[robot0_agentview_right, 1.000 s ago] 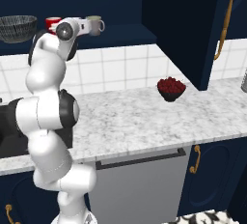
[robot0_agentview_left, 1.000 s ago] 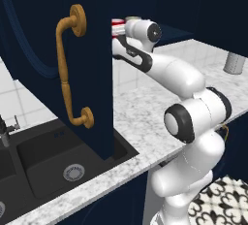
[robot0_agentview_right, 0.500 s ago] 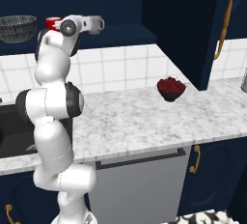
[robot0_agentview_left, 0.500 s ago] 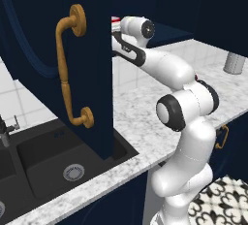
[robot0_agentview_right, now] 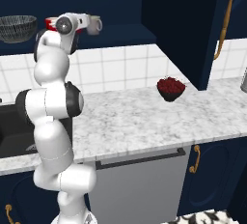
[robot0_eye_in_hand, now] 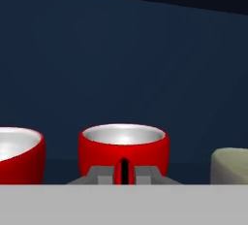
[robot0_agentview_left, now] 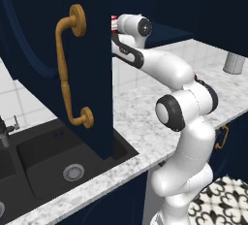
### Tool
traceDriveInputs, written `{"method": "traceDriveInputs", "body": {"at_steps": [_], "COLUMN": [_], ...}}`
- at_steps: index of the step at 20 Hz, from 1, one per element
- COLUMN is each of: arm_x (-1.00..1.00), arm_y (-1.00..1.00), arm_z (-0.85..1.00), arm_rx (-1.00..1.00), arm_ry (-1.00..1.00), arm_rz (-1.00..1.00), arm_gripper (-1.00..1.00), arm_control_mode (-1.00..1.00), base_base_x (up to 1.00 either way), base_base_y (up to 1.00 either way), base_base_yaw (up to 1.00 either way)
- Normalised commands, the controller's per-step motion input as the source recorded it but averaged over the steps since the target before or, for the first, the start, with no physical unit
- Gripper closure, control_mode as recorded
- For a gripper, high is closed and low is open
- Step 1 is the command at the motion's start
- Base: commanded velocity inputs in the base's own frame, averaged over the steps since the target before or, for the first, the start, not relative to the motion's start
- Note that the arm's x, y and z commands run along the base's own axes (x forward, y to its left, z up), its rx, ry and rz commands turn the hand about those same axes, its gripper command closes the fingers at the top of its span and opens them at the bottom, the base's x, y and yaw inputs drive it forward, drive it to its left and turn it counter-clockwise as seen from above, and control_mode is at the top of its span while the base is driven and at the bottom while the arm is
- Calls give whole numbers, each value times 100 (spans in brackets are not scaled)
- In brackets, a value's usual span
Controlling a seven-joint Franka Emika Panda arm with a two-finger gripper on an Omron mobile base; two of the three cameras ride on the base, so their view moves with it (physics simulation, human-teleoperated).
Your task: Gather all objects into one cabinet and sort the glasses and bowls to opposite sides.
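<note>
Fingers pinch the middle red cup's handle narrowly; right base view alone shows the bowl.

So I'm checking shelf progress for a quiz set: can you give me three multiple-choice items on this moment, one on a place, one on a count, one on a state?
1. Where does the patterned bowl sit?
A. on the counter by the sink
B. on the cabinet shelf, at the far left in the right base view
C. in the sink

2. How many red cups does the hand view show?
A. one
B. two
C. four

3. How is the claw?
A. wide open above the cups
B. shut on the handle of the middle red cup
C. shut on the beige mug

Answers: 1 B, the bowl stands on the shelf left of the arm. 2 B, the middle cup and another red cup at the left edge. 3 B, the fingertips pinch that cup's handle.
</note>
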Motion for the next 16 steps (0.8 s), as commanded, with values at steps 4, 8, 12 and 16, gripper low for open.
{"method": "traceDriveInputs", "body": {"at_steps": [4, 8, 12, 16], "arm_x": [0, 0, 0, -18], "arm_y": [3, 0, 0, 0], "arm_z": [-3, -3, -3, 0], "arm_rx": [0, 0, 0, 0], "arm_ry": [-3, -2, -7, -15], "arm_rz": [0, 0, 0, 0], "arm_gripper": [-100, -100, -100, -100], "arm_control_mode": [-100, -100, -100, -100], "base_base_x": [0, 0, 0, 0], "base_base_y": [0, 0, 0, 0], "base_base_yaw": [0, 0, 0, 0]}}
